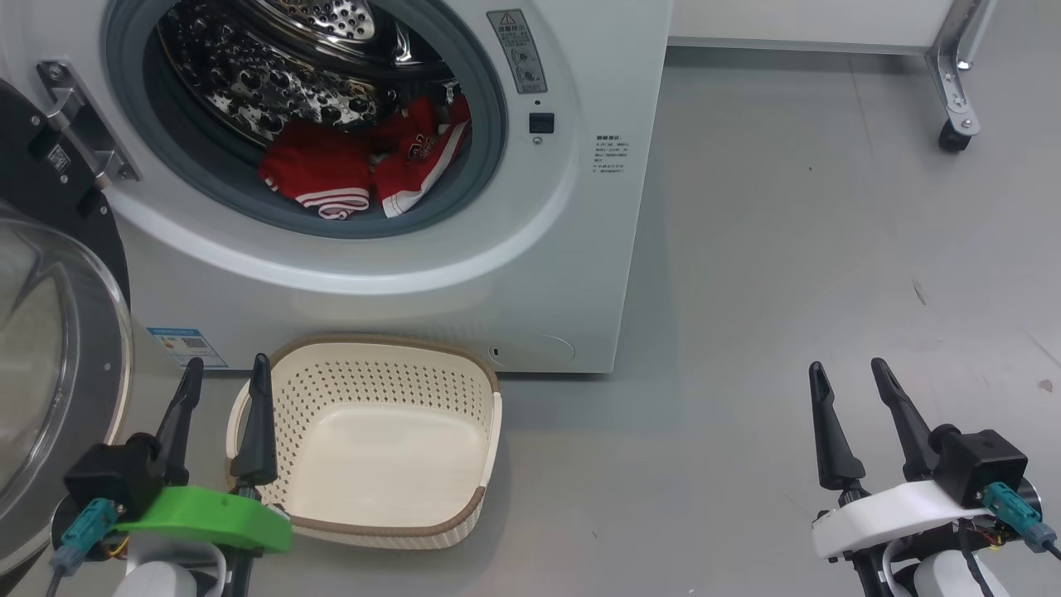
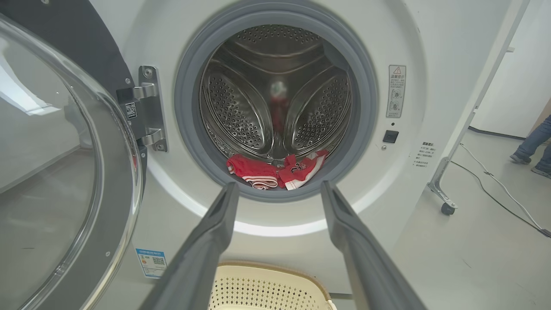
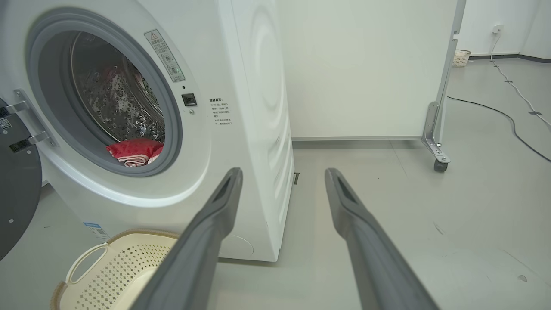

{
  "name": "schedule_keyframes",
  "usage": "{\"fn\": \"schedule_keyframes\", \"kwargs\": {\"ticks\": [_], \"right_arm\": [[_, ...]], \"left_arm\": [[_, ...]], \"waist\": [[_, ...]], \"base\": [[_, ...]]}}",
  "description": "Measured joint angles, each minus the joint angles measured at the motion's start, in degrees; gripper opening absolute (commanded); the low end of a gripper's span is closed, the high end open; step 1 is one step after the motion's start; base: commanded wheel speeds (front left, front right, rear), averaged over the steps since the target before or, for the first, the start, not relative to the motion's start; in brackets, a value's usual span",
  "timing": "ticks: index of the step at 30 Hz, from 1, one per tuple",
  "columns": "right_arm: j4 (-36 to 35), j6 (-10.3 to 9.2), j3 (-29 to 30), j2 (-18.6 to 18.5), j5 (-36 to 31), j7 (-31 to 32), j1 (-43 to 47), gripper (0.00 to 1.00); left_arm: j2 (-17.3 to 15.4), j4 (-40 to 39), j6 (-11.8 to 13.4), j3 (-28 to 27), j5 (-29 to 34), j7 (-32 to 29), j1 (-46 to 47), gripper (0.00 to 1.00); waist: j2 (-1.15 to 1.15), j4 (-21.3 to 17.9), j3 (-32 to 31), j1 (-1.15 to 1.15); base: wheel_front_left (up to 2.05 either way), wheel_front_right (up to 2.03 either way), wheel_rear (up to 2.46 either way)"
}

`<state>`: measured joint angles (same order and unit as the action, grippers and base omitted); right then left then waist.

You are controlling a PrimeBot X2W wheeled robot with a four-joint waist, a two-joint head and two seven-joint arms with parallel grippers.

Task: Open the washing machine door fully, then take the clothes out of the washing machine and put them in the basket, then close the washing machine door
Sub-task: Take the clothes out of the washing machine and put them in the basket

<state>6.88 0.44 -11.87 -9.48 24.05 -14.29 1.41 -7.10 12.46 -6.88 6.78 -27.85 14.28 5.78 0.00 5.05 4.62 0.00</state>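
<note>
Grey floor (image 1: pixel 787 249), washer (image 1: pixel 539 274) ahead of us. Door (image 1: pixel 50 348) stands swung out, just outside our left claw (image 1: pixel 228 365). Clothes (image 1: pixel 331 166) lie at the drum (image 1: pixel 273 83) mouth's front lip, straight ahead of and above that claw, heap running crosswise to its reach. Right claw (image 1: pixel 847 367) points past the washer's corner, well apart from them. Both spread, holding nothing. Basket (image 1: pixel 373 342) sits just beside the left claw. We judge the left arm nearer.

The washing machine door (image 1: pixel 50 348) is swung open. Red clothes (image 1: pixel 331 170) are heaped inside the washing machine (image 1: pixel 580 249); the cream basket (image 1: pixel 390 464) is set before it.
</note>
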Motion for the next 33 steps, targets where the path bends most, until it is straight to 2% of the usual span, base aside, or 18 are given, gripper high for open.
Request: {"fn": "schedule_keyframes", "kwargs": {"ticks": [17, 33], "right_arm": [[0.4, 0.00, 0.0, 0.3, 0.0, -0.1, 0.0, 1.00], [0.6, 0.01, 0.1, 0.4, 0.0, -0.1, 0.0, 1.00]], "left_arm": [[0.0, 0.2, 0.0, 0.6, -1.4, 0.0, 0.0, 1.00], [-0.6, 0.2, -0.1, 1.2, -1.4, 0.0, 0.0, 1.00]], "waist": [[0.00, 0.2, -0.1, 0.00], [0.00, -0.3, -0.2, 0.00]], "base": [[0.93, -0.93, 0.00], [0.27, -0.27, 0.00]]}}
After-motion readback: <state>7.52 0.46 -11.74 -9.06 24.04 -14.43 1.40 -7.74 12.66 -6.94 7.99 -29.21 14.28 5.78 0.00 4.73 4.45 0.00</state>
